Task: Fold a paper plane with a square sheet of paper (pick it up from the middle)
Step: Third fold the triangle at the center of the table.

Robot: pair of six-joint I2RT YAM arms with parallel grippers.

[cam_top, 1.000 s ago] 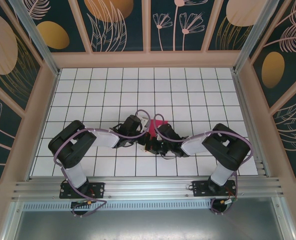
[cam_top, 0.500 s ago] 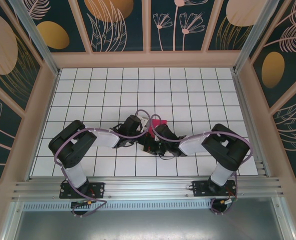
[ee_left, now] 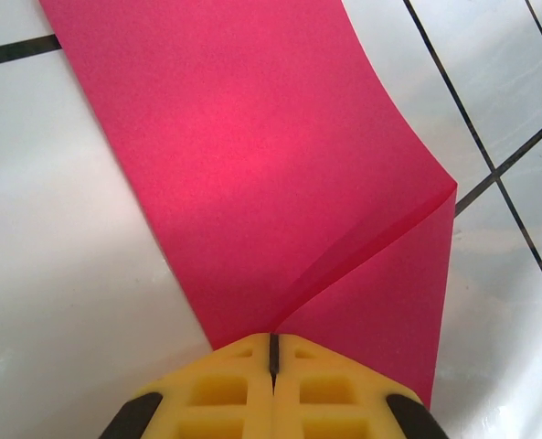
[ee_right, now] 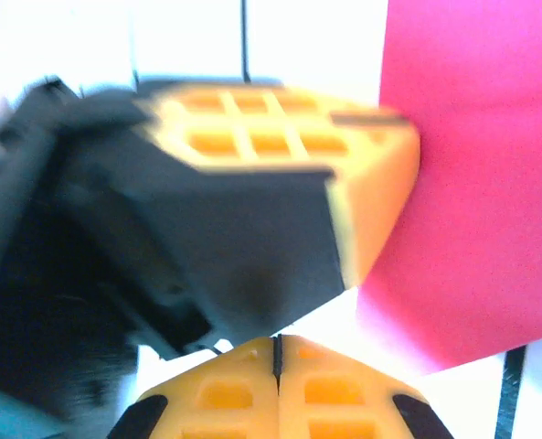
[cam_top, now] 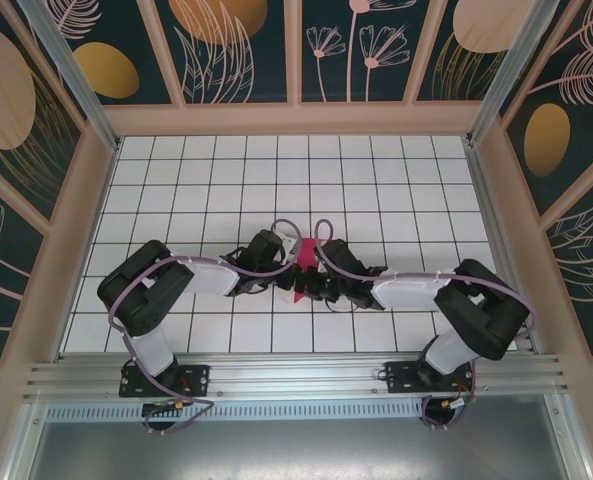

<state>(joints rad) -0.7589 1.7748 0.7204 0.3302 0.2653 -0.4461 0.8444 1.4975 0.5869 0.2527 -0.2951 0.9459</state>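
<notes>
Thin, limp square sheet of paper point(ee_left: 280, 183): pinch at crease. Closed left gripper point(ee_left: 272, 352) touches it; right gripper point(ee_right: 276, 352) closed, empty.

White tiled table point(cam_top: 176, 180), dark grid lines; teal-and-gold floral wall panels point(cam_top: 246, 50) surrounding; metal rail point(cam_top: 296, 375) along near edge.

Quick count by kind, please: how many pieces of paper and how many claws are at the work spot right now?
Magenta paper sheet: 1
Claws: 2, the left claw and the right claw, both shut
Total: 3
</notes>
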